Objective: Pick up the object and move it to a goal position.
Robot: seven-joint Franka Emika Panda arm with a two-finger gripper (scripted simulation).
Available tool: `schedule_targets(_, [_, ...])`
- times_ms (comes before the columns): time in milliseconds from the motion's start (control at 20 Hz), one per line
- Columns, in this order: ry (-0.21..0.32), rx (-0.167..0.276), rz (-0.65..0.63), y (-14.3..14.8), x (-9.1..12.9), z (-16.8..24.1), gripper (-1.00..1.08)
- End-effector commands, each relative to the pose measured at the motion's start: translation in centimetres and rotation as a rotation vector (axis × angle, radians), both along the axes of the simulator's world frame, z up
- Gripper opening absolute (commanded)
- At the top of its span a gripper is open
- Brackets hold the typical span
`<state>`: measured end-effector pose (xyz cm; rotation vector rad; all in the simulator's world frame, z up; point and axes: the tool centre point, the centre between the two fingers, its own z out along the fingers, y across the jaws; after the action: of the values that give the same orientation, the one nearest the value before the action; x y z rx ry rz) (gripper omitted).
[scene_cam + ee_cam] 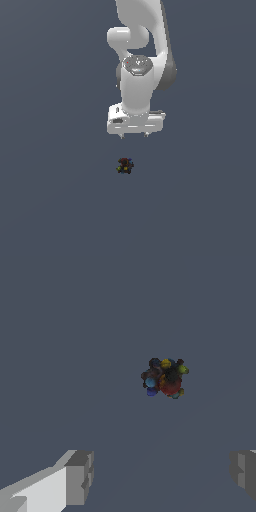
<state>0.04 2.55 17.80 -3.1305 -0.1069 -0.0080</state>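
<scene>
The object (125,165) is a tiny dark lumpy thing speckled with red, yellow-green and blue, lying on the flat grey surface. In the wrist view the object (165,378) shows clearly, beyond the fingertips and apart from them. My white gripper (134,135) hangs above the surface, a little behind the object in the exterior view, and touches nothing. Its fingers (80,476) are spread wide and hold nothing.
A plain grey surface (50,200) fills both views. The white arm (142,45) rises out of the top of the exterior view. No other objects or edges show.
</scene>
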Motion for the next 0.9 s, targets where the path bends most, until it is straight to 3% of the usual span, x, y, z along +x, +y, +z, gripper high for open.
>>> schedule_targets(0, [0.000, -0.002, 0.034, -0.1, 0.2, -0.2, 1.00])
schedule_targets(850, [0.006, -0.018, 0.443, -1.2, 2.0, -2.9, 1.00])
